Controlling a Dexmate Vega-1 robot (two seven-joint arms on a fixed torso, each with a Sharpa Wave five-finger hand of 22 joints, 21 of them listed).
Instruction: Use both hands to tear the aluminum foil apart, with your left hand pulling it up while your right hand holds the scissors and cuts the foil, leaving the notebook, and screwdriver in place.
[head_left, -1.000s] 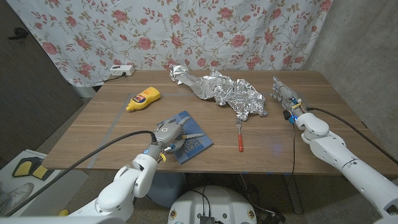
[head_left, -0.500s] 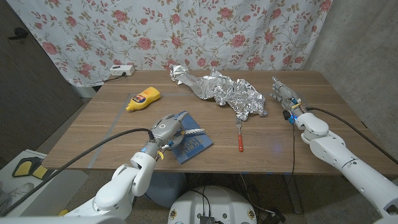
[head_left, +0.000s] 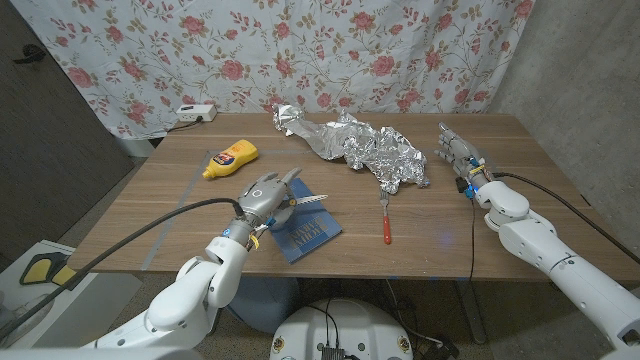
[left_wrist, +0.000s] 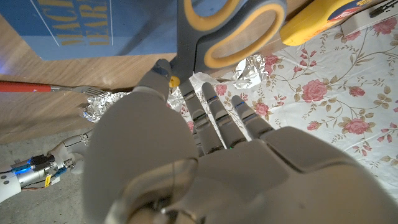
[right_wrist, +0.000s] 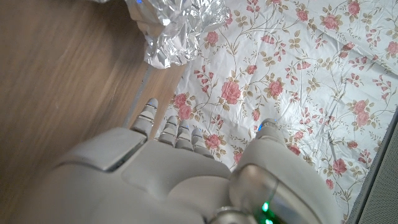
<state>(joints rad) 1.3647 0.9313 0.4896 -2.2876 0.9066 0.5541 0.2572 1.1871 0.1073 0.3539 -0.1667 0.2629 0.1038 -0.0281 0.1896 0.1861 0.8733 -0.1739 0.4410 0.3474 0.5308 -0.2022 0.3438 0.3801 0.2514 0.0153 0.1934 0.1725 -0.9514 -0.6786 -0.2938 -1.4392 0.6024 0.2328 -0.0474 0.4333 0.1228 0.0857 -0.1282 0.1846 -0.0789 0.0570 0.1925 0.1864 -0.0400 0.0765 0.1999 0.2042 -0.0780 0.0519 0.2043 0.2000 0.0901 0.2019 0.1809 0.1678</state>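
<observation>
The crumpled aluminum foil (head_left: 360, 146) lies across the far middle of the table. My left hand (head_left: 264, 192) holds the grey and yellow scissors (head_left: 308, 204) by the handle (left_wrist: 231, 31) above the far left of the blue notebook (head_left: 308, 228), blades pointing right. The notebook lies flat near the front edge. To its right lies the red-handled fork (head_left: 386, 226). My right hand (head_left: 457, 152) stands open above the table right of the foil, apart from it, fingers pointing away. The right wrist view shows the foil's end (right_wrist: 175, 23) ahead of my right hand (right_wrist: 163, 167).
A yellow bottle (head_left: 231, 159) lies on its side at the left of the table. A white power strip (head_left: 195, 113) sits at the far left edge. A flowered curtain (head_left: 330, 50) hangs behind the table.
My left hand has moved away from the front edge and a little higher, taking the scissors with it. The right hand, foil, notebook and fork stay where they were.
</observation>
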